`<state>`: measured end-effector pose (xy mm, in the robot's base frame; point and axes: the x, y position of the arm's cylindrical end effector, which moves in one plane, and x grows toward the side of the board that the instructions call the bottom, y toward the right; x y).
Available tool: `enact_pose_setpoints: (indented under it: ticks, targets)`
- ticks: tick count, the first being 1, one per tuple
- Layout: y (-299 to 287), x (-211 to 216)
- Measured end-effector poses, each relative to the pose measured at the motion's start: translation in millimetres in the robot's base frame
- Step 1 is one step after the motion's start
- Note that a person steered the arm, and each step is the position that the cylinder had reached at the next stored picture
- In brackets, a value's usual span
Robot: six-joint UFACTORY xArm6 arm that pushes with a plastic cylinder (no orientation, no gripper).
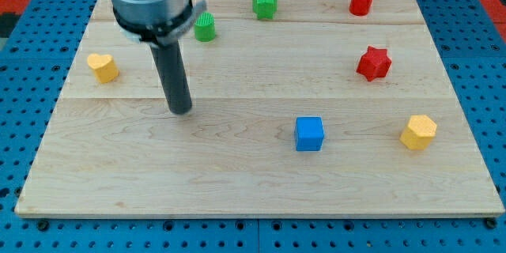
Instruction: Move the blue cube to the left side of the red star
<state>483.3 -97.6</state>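
The blue cube [309,134] sits on the wooden board [237,174] right of centre, toward the view's bottom. The red star [373,63] lies above and to the right of it, well apart. My tip [181,110] rests on the board far to the left of the blue cube, touching no block. The rod rises from it to the arm's grey body at the view's top left.
A yellow heart-shaped block [103,67] lies at the left. A green block [205,28] sits just right of the arm body, another green block [266,5] at top centre. A red block [361,1] is at top right, a yellow hexagonal block [418,132] at lower right.
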Motion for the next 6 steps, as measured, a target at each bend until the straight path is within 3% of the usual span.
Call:
enact_pose_setpoints:
  ticks: [2, 3, 6]
  targets:
    - [100, 69]
    - [122, 79]
    - [173, -15]
